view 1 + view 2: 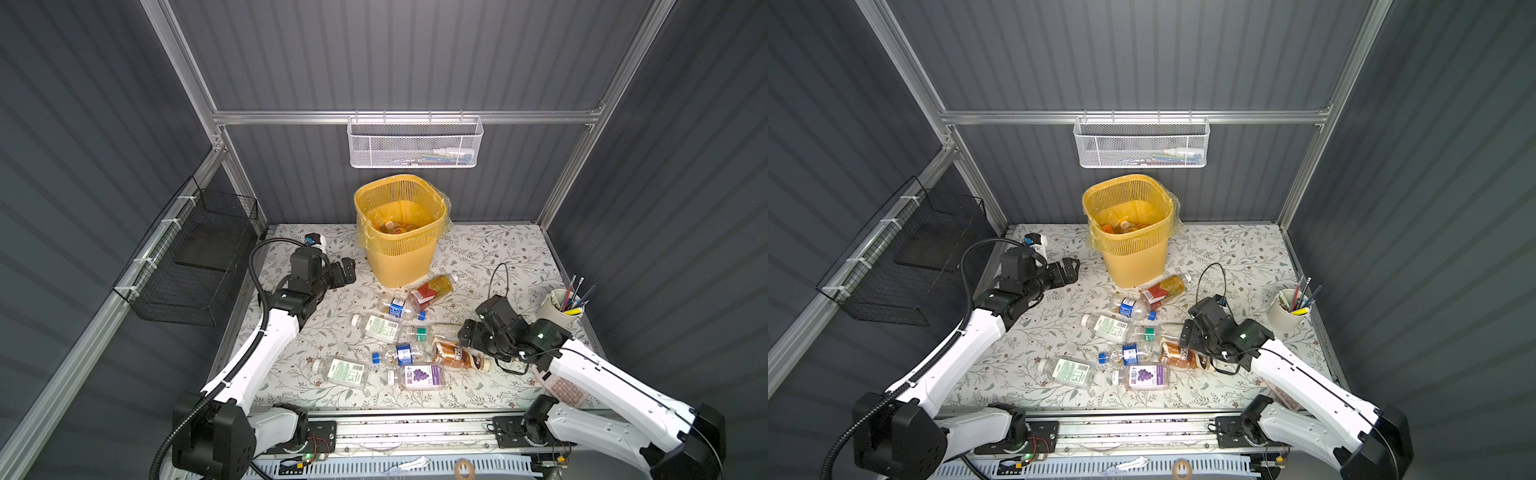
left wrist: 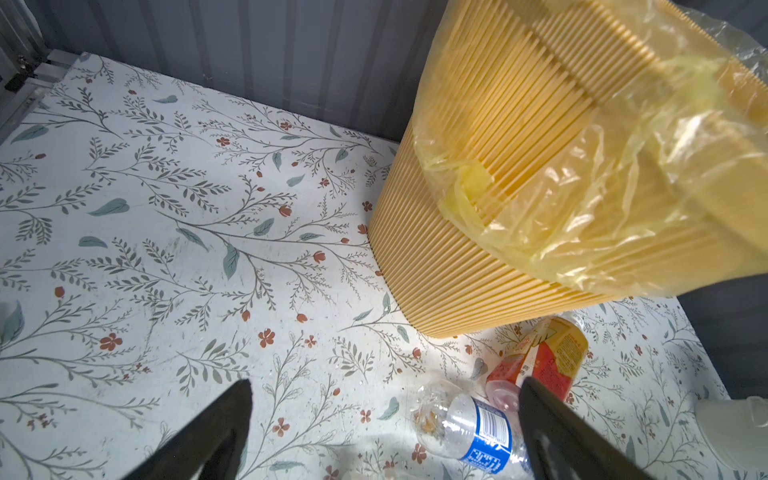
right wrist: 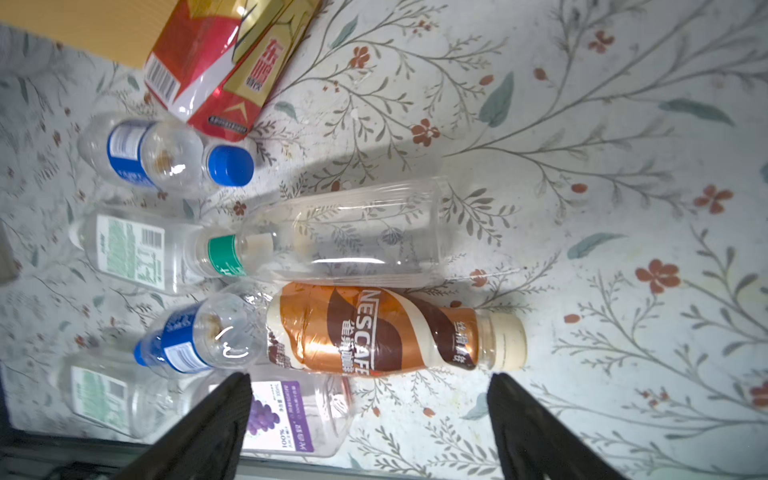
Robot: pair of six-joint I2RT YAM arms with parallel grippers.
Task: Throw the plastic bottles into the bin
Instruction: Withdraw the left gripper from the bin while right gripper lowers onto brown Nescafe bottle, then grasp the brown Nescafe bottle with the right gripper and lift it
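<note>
In both top views, a yellow bin (image 1: 401, 262) is seen upright at the back of a floral table (image 1: 498, 257), with some bottles already inside it. Several more bottles (image 1: 380, 327) lie loose in front of it, between the arms. The left claw (image 1: 351, 271) is held open and empty beside the bin. The right claw (image 1: 465, 334) is held open at the heap's right edge. A pen cup (image 1: 561, 309) stands near the right arm and could be knocked over by a wide swing.

In the left wrist view, the jaws are shown wide apart with nothing between them. A red bottle (image 2: 557, 353) lies by the bin's foot; it could be wedged there by a push.

In the right wrist view, nothing is gripped. A brown bottle (image 3: 374, 332) lies just beyond the fingertips, touched by a blue-label bottle (image 3: 199, 338) and flanked by a clear bottle (image 3: 353, 232). A neighbour could be caught in the grip, or the slick round body squeezed out and rolled away.
</note>
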